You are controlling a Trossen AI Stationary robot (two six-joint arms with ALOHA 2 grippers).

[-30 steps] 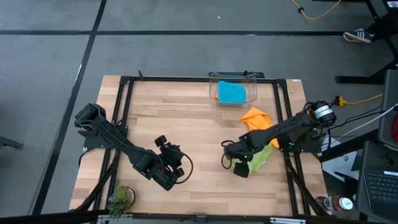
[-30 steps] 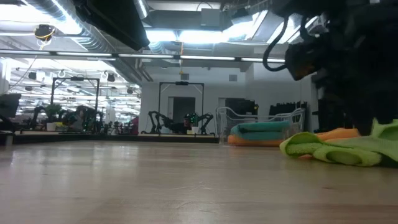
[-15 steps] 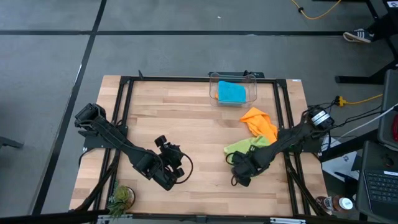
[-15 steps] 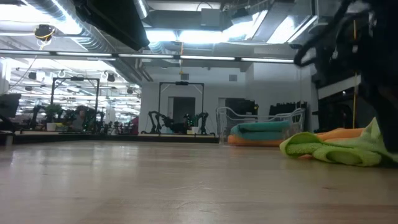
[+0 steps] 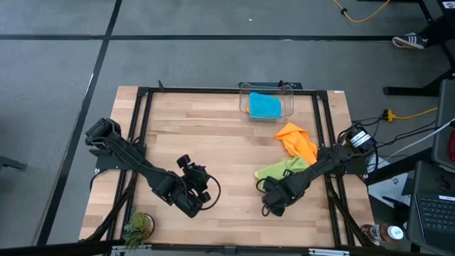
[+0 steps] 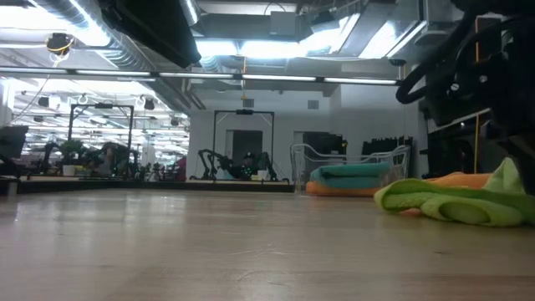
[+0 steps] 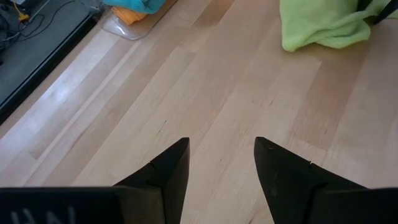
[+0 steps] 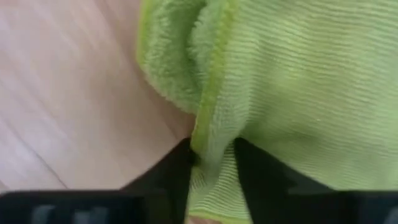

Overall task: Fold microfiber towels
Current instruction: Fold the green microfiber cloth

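Note:
A lime green towel [image 5: 281, 169] lies crumpled on the table right of centre. It also shows in the low view [image 6: 451, 205] and the left wrist view [image 7: 323, 25]. My right gripper [image 5: 269, 205] is closing on its near end [image 8: 211, 149]. An orange towel [image 5: 297, 139] lies bunched just beyond it, toward the far right. A teal-blue towel [image 5: 265, 105] lies in the clear bin [image 5: 243, 99] on top of an orange one [image 6: 334, 189]. My left gripper [image 5: 205, 200] is open and empty over bare wood at the near left [image 7: 221, 146]. My right gripper has the lime green towel between its two fingers at its hemmed edge [image 8: 205, 127], which is gathered into a fold there. The fingers slant down from the table's right side. The rest of the towel lies slack on the table beyond the fingers.
The clear bin stands at the far edge, middle. A small green plant [image 5: 137, 226] sits at the near left corner. Black frame rails [image 5: 142, 128] run along the table's sides. Bare wood lies between the two grippers and across the table's left half.
My right gripper has gone toward the table's near edge and is now closing on the lime green towel. The towel has stayed about where it was. It lies on the table on the arm's far side, toward the orange towel.

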